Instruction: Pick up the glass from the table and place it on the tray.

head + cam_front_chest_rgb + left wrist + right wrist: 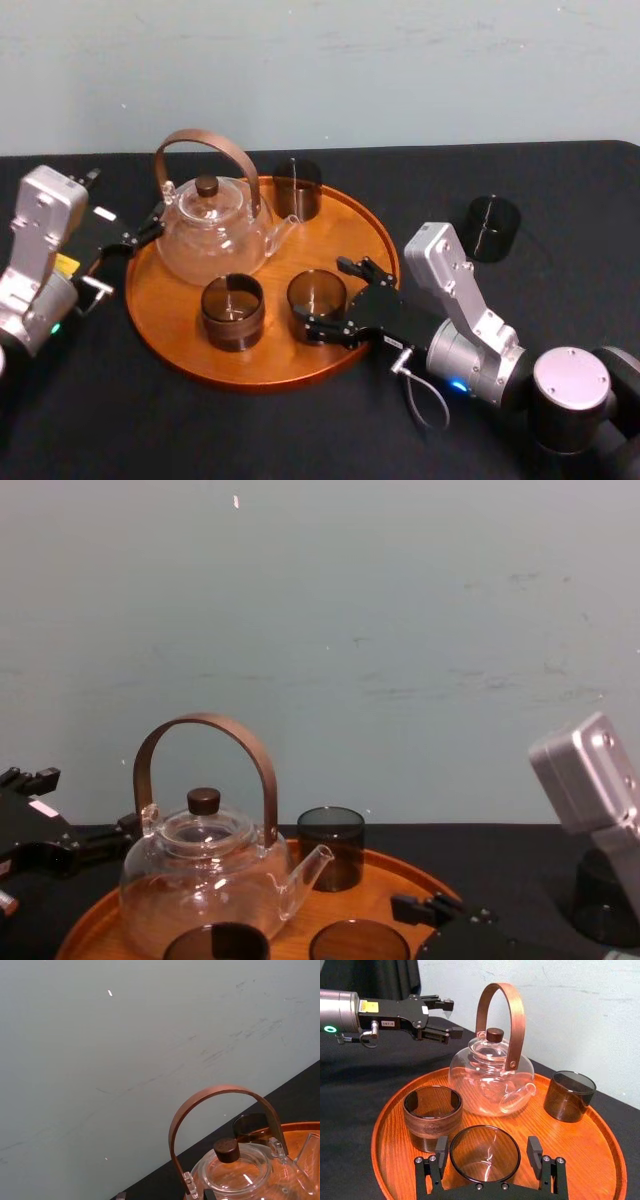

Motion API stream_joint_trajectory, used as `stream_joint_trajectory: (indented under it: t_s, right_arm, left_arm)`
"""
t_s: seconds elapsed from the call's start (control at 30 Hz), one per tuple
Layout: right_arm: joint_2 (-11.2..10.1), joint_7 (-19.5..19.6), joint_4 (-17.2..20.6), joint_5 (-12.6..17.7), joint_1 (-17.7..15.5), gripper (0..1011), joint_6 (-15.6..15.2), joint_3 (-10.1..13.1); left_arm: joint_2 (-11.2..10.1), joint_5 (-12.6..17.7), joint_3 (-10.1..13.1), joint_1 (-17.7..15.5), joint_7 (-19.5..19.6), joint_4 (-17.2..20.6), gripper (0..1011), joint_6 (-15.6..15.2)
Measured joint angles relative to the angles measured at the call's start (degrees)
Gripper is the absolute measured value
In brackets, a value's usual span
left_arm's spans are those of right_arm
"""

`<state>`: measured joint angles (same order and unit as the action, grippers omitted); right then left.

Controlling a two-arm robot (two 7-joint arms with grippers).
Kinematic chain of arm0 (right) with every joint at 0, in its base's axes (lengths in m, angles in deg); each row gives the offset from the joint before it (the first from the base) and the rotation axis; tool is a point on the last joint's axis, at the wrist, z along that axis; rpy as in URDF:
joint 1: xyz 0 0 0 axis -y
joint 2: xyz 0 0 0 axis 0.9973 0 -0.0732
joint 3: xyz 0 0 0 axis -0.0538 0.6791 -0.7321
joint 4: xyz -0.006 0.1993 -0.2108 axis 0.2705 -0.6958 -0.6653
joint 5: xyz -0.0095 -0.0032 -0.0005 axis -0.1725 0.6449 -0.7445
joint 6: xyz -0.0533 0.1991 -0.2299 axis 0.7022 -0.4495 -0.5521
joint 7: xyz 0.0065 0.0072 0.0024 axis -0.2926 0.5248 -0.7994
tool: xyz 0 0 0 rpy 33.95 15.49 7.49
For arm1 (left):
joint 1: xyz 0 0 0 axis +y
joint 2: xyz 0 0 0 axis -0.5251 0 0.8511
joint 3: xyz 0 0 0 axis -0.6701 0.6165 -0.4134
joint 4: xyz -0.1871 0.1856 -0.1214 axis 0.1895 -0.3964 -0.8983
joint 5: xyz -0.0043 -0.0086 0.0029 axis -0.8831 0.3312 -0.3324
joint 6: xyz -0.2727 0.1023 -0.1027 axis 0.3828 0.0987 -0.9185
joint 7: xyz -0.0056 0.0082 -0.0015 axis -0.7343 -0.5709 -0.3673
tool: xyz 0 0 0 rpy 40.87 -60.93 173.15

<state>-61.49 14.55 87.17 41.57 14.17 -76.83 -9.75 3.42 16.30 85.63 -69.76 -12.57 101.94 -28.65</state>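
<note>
Glass (485, 1160) on tray (580, 1145) — inside spread right gripper (488, 1143)

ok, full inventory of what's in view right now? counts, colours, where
table: 1, matte black, under everything
tray: 1, orange-brown wood, centre-left of table
teapot: 1, clear glass, brown handle and knob, rear left of tray
glasses on tray: 3, smoky dark; rear glass, front-left glass, front-right glass
glass on table: 1, smoky dark, right of tray
wall: 1, pale green, behind table
left gripper: 1, black, open, at tray's left edge by teapot
right gripper: 1, black, open, fingers either side of front-right glass
</note>
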Motion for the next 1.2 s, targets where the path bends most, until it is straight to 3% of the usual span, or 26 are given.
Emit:
stream_joint_trajectory:
  t_s: [0.3,0.53,0.83,1.2]
  right_arm:
    - [-0.79,-0.16,2.13,0.23,-1.27,1002,-0.06,0.79]
    - [-2.10,-0.97,4.42,2.63,-3.18,1002,-0.03,2.42]
    - [-4.83,-1.11,7.16,7.10,-6.77,1002,0.99,6.35]
    - [-7.06,0.16,8.12,9.34,-9.84,1002,1.87,10.00]
  left_arm:
    - [0.00,0.00,0.00,0.00,0.00,0.00,1001,0.00]
    - [0.00,0.00,0.00,0.00,0.00,0.00,1002,0.00]
    - [0.00,0.00,0.00,0.00,0.00,0.00,1001,0.00]
    - [0.00,0.00,0.00,0.00,0.00,0.00,1001,0.00]
